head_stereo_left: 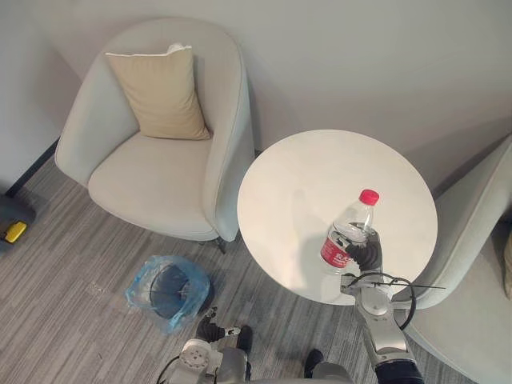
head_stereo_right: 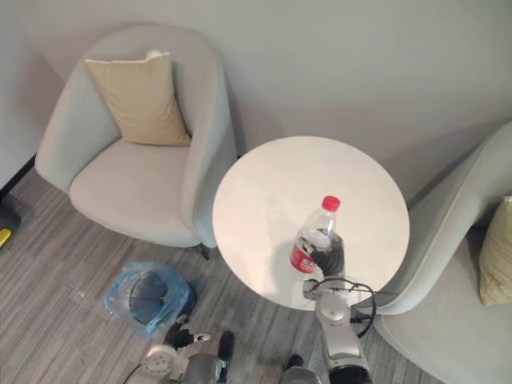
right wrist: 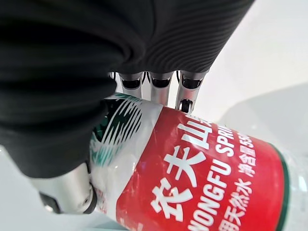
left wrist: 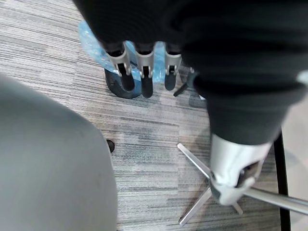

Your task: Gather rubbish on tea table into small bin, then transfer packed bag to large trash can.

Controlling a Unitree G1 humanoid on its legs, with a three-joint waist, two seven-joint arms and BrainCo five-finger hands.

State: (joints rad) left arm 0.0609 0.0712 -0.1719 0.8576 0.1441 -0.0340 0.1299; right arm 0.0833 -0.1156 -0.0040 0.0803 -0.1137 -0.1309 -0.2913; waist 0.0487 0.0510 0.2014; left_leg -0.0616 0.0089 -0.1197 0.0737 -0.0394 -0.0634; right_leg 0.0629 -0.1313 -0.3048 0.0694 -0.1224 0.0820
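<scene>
A clear plastic water bottle point(head_stereo_left: 349, 230) with a red cap and a red label stands slightly tilted near the front edge of the round white tea table point(head_stereo_left: 308, 180). My right hand point(head_stereo_left: 367, 258) is shut on its lower half, with the fingers point(right wrist: 158, 85) wrapped round the label point(right wrist: 207, 178). Whether its base touches the tabletop I cannot tell. On the carpet to the table's left sits the small dark bin point(head_stereo_left: 169, 290), lined with a blue bag. Just in front of the bin, low down, my left hand point(head_stereo_left: 210, 328) hangs open, fingers point(left wrist: 140, 72) straight, holding nothing.
A grey armchair point(head_stereo_left: 164, 172) with a tan cushion point(head_stereo_left: 160, 92) stands at the back left, close to the table. Another grey armchair point(head_stereo_left: 472, 264) hugs the table's right side. The table's metal legs point(left wrist: 195, 161) spread over the carpet. A dark and yellow object point(head_stereo_left: 14, 228) lies far left.
</scene>
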